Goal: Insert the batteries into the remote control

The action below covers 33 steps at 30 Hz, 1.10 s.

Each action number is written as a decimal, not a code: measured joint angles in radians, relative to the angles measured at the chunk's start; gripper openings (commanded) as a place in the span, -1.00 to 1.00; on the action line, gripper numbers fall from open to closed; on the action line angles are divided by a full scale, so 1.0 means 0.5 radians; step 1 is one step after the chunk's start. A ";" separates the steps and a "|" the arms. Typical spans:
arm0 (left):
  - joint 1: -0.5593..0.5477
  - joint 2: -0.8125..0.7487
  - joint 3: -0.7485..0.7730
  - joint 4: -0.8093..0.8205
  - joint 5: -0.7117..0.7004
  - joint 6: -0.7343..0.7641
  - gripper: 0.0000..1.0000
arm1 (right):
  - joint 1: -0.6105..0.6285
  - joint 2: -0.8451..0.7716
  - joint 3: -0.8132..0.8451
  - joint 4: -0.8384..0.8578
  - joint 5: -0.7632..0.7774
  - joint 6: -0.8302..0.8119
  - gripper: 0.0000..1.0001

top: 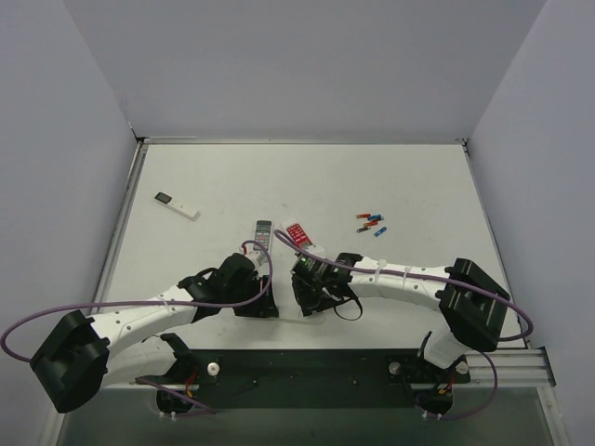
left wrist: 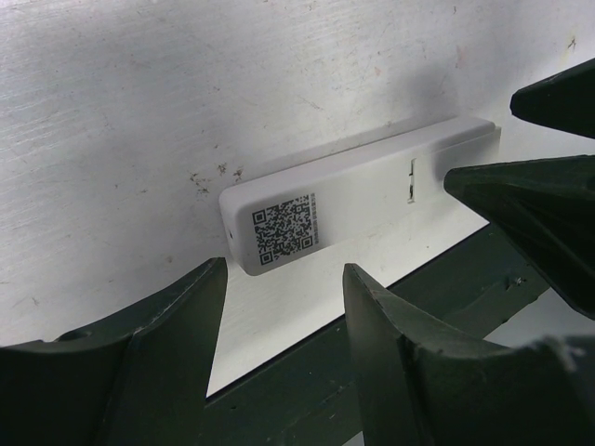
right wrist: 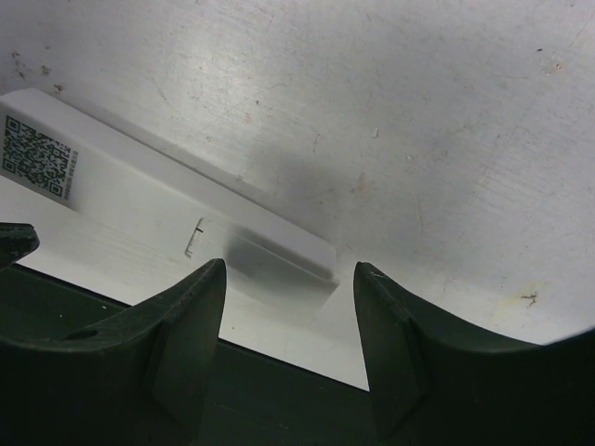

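The remote control (left wrist: 363,200) lies back side up near the table's front edge, with a QR sticker (left wrist: 284,223) at one end and a small latch mark on its battery cover (right wrist: 195,237). My left gripper (left wrist: 285,269) is open just short of the sticker end, with nothing between its fingers. At the remote's (right wrist: 139,209) other end my right gripper (right wrist: 290,267) is open too, that end lying just ahead of its jaws. From above, both grippers (top: 263,305) (top: 307,299) meet over the remote and hide most of it. The batteries (top: 372,223) lie loose at the back right.
A shorter grey-faced remote (top: 264,232) and a red-faced one (top: 297,234) lie just beyond the grippers. A slim white stick with a black end (top: 177,205) lies at the back left. The table's dark front edge (left wrist: 418,297) runs right below the remote.
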 measured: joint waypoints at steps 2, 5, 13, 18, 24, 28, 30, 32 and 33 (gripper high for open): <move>0.000 0.000 0.000 -0.002 0.000 0.001 0.26 | 0.006 0.016 0.001 -0.011 0.001 0.001 0.05; 0.000 0.000 0.000 -0.002 0.000 0.002 0.26 | 0.019 0.031 0.001 -0.038 0.014 -0.001 0.05; 0.000 0.000 0.000 -0.002 -0.002 0.003 0.26 | 0.071 0.117 0.084 -0.104 0.055 -0.033 0.05; 0.000 -0.001 0.000 -0.002 -0.007 0.002 0.26 | 0.096 0.119 0.094 -0.128 0.078 -0.062 0.05; 0.000 -0.001 0.001 -0.002 -0.018 0.003 0.26 | 0.097 0.001 0.103 -0.159 0.127 -0.058 0.02; 0.000 -0.001 0.001 -0.002 -0.023 0.013 0.26 | 0.050 -0.181 0.098 -0.163 0.144 0.005 -0.05; 0.000 -0.001 0.001 -0.002 -0.027 0.018 0.26 | 0.016 -0.242 0.086 -0.162 0.143 0.050 -0.09; 0.000 0.003 0.001 -0.002 -0.029 0.019 0.26 | -0.005 -0.259 0.060 -0.163 0.142 0.094 -0.12; 0.000 0.008 0.001 -0.002 -0.028 0.021 0.25 | -0.014 -0.253 0.046 -0.163 0.134 0.115 -0.13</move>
